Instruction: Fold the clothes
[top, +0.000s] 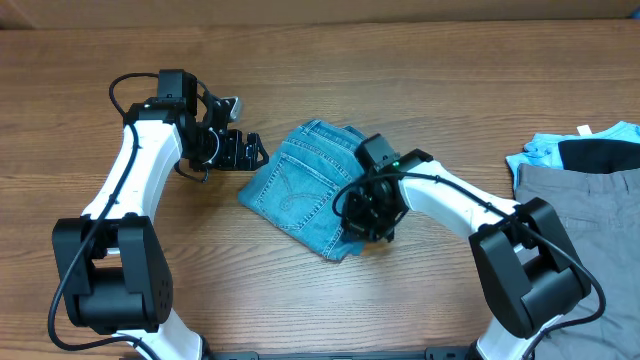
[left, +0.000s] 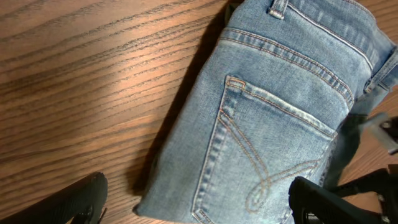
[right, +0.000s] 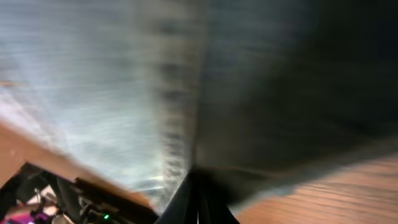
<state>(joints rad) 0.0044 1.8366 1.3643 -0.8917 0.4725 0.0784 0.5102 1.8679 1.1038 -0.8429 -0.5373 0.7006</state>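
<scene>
The table (top: 100, 60) has the jeans (top: 300, 185) lying on it, folded into a small thick bundle, pocket up. The folding looks almost done; maybe a last tidy is left. The left gripper (top: 247, 150) sits just left of the jeans, fingers wide, holding nothing. The right gripper (top: 372, 215) presses on the jeans' right edge, fingers squeezed together.

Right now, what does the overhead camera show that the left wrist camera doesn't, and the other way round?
Only overhead: both arms, the left gripper open beside the jeans' left edge, the right gripper down on their near right corner, and grey trousers with black and pale-blue garments at the table's right edge. Only left wrist: close detail, the back pocket's curved stitching, a belt loop, and its own fingers spread wide at the bottom corners. Both: the folded jeans lying on the wooden table.
</scene>
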